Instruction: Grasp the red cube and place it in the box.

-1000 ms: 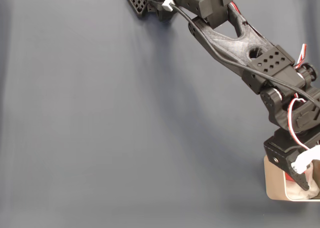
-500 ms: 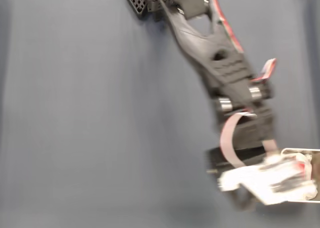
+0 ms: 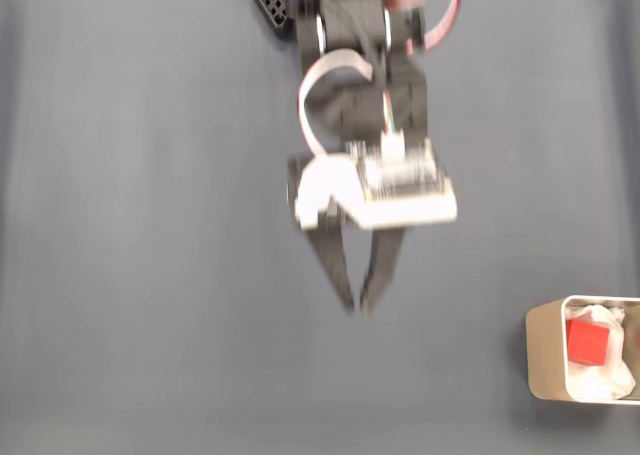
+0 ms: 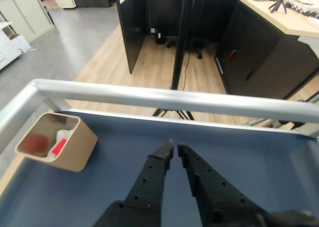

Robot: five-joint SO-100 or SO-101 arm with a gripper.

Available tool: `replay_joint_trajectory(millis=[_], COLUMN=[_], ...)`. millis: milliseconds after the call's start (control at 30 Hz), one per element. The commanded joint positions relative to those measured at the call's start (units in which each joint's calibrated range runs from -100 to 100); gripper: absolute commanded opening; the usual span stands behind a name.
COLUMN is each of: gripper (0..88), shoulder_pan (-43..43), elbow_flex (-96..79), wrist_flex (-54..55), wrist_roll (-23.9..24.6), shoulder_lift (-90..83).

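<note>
Claw (image 3: 357,305) hanging above the middle of the dark blue-grey desk (image 3: 150,275) in the fixed view, its two black fingers pointing toward the lower edge of the picture and standing nearly together, with only a narrow slit between the tips and nothing between them. Arm (image 3: 365,65) reaching down from the top edge, slightly blurred, carrying a white block behind the fingers and a looping pale ribbon cable (image 3: 320,75). Red cube (image 3: 587,341) lying inside the box (image 3: 540,360) on white padding, at the lower right corner of the fixed view, well apart from the claw. Wrist view showing the same claw (image 4: 175,147) from behind, fingertips almost meeting over the blue surface; the box (image 4: 79,147) standing to the left near the desk's far corner, with the red cube (image 4: 58,147) showing as a red patch inside it. Silver rail (image 4: 199,100) running along the desk's far edge, with a wooden floor and dark partitions beyond.
</note>
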State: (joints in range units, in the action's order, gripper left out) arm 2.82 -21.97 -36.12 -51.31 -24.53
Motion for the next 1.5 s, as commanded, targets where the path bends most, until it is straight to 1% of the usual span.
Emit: replay_joint_trajectory(millis=[0,267,367,400,433,700,1000,1467], gripper=[0.0,0.0,0.0,0.0,0.0,0.0,0.0,0.3], shoulder_pan=[-0.76,-2.32,-3.32,-3.53,-4.52,-3.25,-3.25,-3.39], elbow_flex=[-19.18,-53.94,-64.80,-67.54,-77.57,-77.85,-77.85,-77.85], wrist_flex=[1.86,2.10,-0.44,-2.98,-19.62,-35.11,-39.78,-39.78], wrist_roll=[0.54,1.47,1.47,1.32,0.44,1.32,1.66,2.10], shoulder_lift=[-19.05,-50.16,-61.00,-64.37,-75.21,-75.38,-75.38,-75.38])
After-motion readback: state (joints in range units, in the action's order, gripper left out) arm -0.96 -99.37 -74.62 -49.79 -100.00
